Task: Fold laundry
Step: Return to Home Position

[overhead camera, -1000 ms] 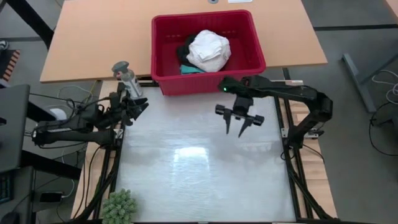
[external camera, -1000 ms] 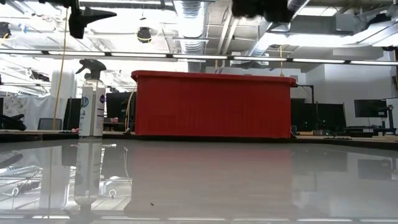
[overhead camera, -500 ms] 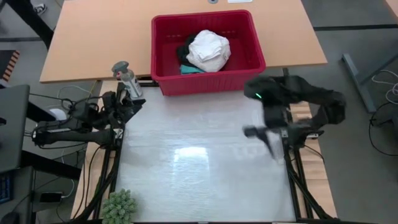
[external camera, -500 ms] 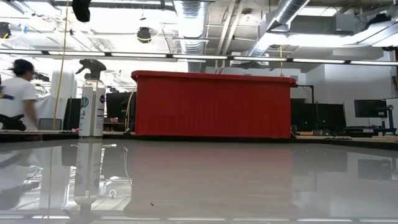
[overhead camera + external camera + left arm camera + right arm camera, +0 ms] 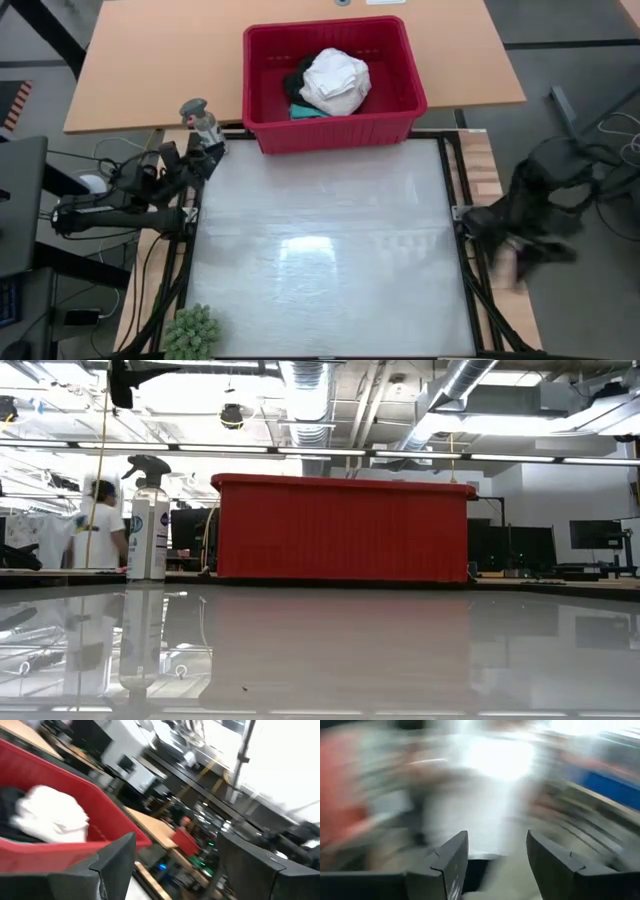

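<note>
A rounded bundle of folded white cloth (image 5: 335,80) lies on a black garment (image 5: 297,78) and a teal garment (image 5: 305,112). All three are inside a red rectangular plastic basket (image 5: 410,95) at the middle of the far edge of the pale glossy table top (image 5: 320,250). The laundry looks light, soft and floppy, and would likely lose its folds if pinched at one point. A hold from both sides, low under the stack, would probably suit it best. With no cloth lying on the table top, the folding seems finished. The left gripper (image 5: 177,836) is moving high above the far left corner of the table, its two dark fingers spread apart and holding nothing. The right gripper (image 5: 497,834) is beyond the table's right edge, its fingers parted and empty too. A clear spray bottle with a grey trigger (image 5: 203,122) stands just beyond the far left corner, and a small green fuzzy plant (image 5: 190,332) sits at the near left corner. Only the overhead and left wrist views show the clothes. The low view shows just the basket's solid red wall, and a person in a white top (image 5: 100,525) far off in the room.
</note>
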